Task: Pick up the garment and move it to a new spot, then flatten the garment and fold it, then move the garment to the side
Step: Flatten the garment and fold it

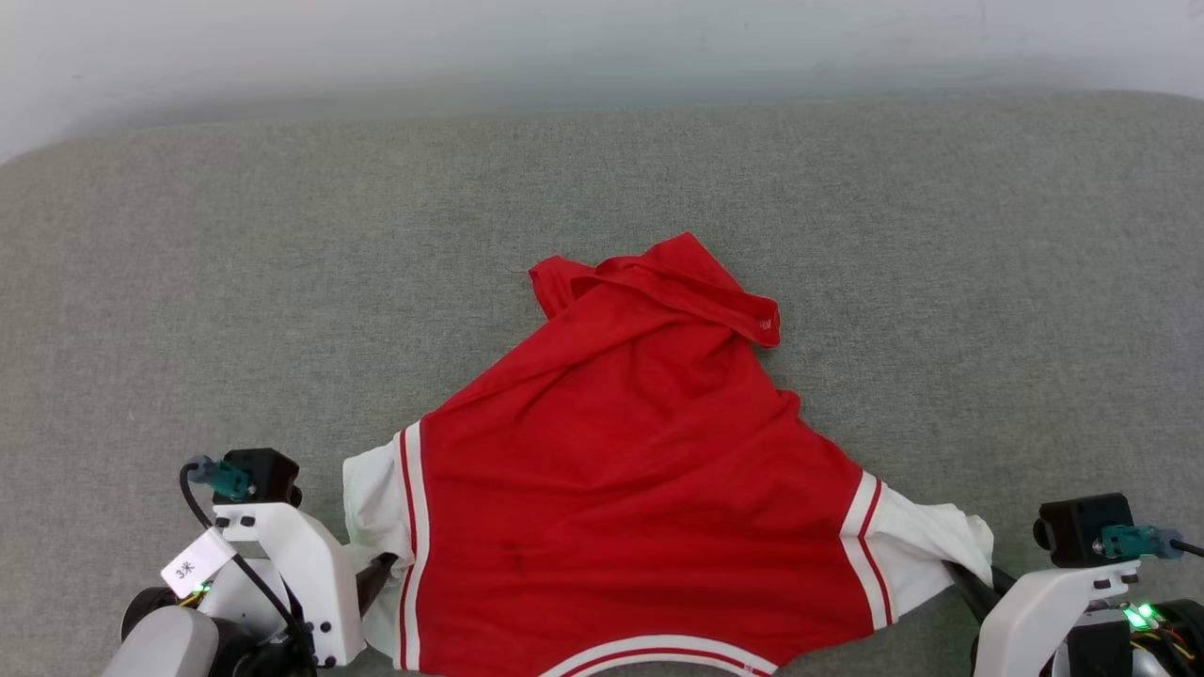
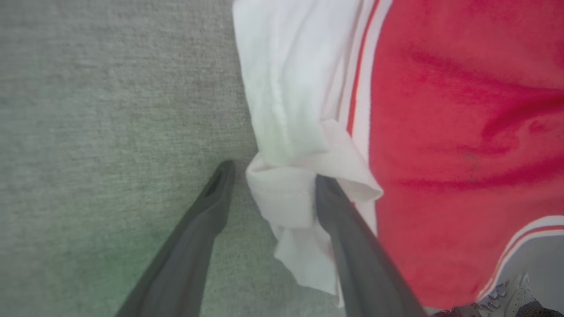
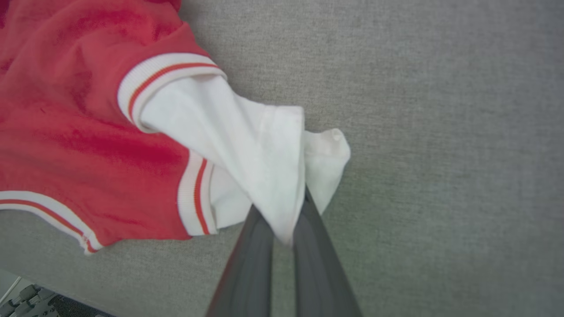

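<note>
Shirt (image 1: pixel 621 470) looks soft and floppy, best held by its white sleeves (image 1: pixel 376 498): right claw (image 3: pixel 286 211) pinches one, left claw (image 2: pixel 274 171) stands open around the other.

Red garment (image 1: pixel 630 470) spread on grey surface (image 1: pixel 282 282) — white sleeves out sideways, far end bunched

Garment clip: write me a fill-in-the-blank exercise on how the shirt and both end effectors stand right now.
The garment has a body that is mostly ____. The right end effector is ____ on the garment's white fabric. The left end effector stands ____, with white fabric between its fingers. The garment lies on a ____ surface.
Missing words: red; shut; open; grey.
</note>
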